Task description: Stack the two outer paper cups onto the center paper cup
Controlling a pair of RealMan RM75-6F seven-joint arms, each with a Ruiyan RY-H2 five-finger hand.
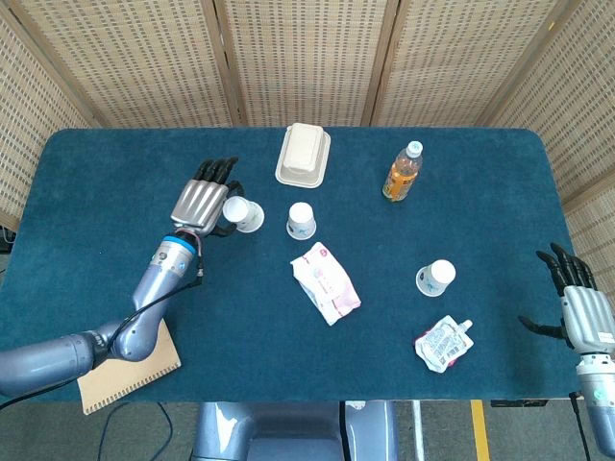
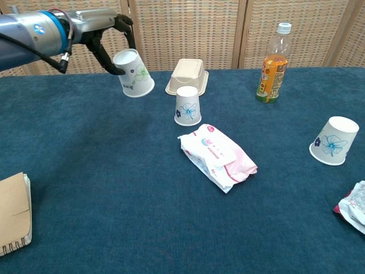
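Note:
My left hand (image 1: 204,204) (image 2: 105,25) holds a white paper cup (image 1: 244,214) (image 2: 134,73) with a flower print, tilted and lifted above the table, just left of the center cup. The center cup (image 1: 302,220) (image 2: 187,106) stands upside down in the middle of the blue table. The third cup (image 1: 436,278) (image 2: 334,141) rests upside down and tilted at the right. My right hand (image 1: 578,306) hovers at the table's right edge, fingers spread, holding nothing; the chest view does not show it.
A pink-white wipes pack (image 1: 326,281) (image 2: 218,156) lies just in front of the center cup. A beige lidded box (image 1: 304,154) (image 2: 187,75) sits behind it, an orange drink bottle (image 1: 403,172) (image 2: 274,63) at back right. A pouch (image 1: 443,344) and notebook (image 1: 128,362) lie near the front edge.

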